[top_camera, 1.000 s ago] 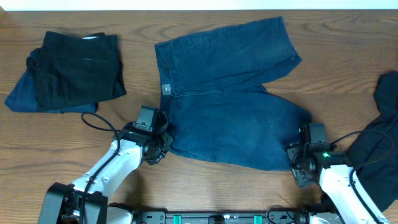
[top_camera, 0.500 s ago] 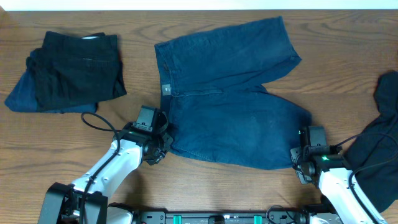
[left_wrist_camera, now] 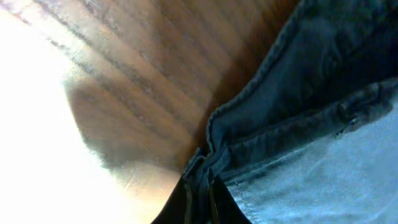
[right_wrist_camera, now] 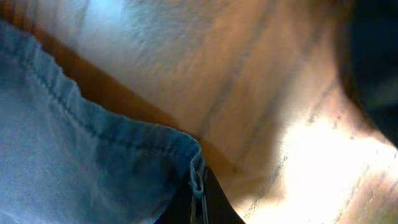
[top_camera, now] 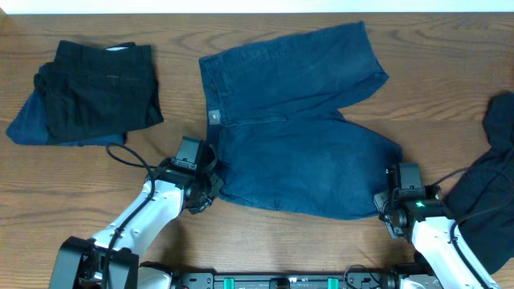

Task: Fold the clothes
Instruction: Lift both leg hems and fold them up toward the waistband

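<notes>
A: Position of the denim shorts (top_camera: 297, 120)?
B: Laid flat and spread on the table (top_camera: 48, 193), with the waistband at the left and both legs splayed to the right. A wedge of bare wood is seen between the two leg hems.
A: State of the left gripper (top_camera: 207, 186)?
B: Closed on the near corner of the shorts' waistband. In the left wrist view the band corner (left_wrist_camera: 208, 165) is seen bunched and pinched between the jaws.
A: State of the right gripper (top_camera: 389, 210)?
B: Closed on the near corner of the lower leg. In the right wrist view the stitched hem edge (right_wrist_camera: 124, 134) is seen running into the jaws.
A: Open room around the shorts?
B: Bare wood is noted along the near edge, between the two grippers, and beyond the far edge. A folded dark pile (top_camera: 88, 92) lies well apart to the left of the shorts. A loose black garment (top_camera: 486, 189) lies to the right, near the gripped hem but not touching it.
</notes>
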Available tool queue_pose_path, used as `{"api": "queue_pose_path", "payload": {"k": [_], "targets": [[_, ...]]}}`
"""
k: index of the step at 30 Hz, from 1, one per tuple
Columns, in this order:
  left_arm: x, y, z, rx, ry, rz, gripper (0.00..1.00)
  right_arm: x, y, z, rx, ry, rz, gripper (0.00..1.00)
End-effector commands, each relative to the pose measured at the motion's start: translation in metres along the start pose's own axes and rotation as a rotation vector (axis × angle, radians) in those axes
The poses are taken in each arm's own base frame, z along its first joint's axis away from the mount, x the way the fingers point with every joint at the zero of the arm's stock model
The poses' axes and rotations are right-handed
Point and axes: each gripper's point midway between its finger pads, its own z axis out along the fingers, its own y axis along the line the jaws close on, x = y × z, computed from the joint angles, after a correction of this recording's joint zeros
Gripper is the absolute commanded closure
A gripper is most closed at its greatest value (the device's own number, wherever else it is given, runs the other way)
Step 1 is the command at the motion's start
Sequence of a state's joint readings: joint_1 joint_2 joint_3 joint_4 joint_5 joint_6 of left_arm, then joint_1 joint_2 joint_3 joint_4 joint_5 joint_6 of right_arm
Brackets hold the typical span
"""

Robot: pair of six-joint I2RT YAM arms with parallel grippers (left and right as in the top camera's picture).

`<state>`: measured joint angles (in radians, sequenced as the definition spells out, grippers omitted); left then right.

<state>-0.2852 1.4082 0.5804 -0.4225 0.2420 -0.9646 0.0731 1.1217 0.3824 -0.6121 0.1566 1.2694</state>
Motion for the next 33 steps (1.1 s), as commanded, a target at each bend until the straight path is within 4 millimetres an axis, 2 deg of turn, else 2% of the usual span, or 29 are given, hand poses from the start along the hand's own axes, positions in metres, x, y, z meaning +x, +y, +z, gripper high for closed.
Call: {"api": "queue_pose_path", "payload": {"k": [1,7,17,23,28,30,33], "targets": [[0.006,0.008,-0.006,-0.02,0.012,0.102,0.94,0.017,-0.011,0.002,0.034,0.1,-0.166,0.99],[0.006,0.009,-0.045,0.025,-0.079,0.155,0.94,-0.007,0.016,-0.044,-0.001,0.041,-0.254,0.99],[0.017,0.001,-0.135,0.255,-0.265,0.227,0.94,-0.047,0.065,-0.15,-0.167,-0.094,-0.383,0.99],[0.005,-0.009,-0.187,0.29,-0.398,0.232,0.94,-0.065,0.097,-0.202,-0.284,-0.19,-0.505,0.99],[-0.017,-0.024,-0.215,0.287,-0.476,0.212,0.94,-0.078,0.126,-0.227,-0.33,-0.236,-0.575,0.99],[-0.028,-0.026,-0.22,0.271,-0.496,0.18,0.94,-0.082,0.14,-0.23,-0.335,-0.242,-0.613,0.99],[-0.047,-0.028,-0.221,0.255,-0.519,0.126,0.94,-0.09,0.172,-0.231,-0.362,-0.272,-0.697,0.99]]}}
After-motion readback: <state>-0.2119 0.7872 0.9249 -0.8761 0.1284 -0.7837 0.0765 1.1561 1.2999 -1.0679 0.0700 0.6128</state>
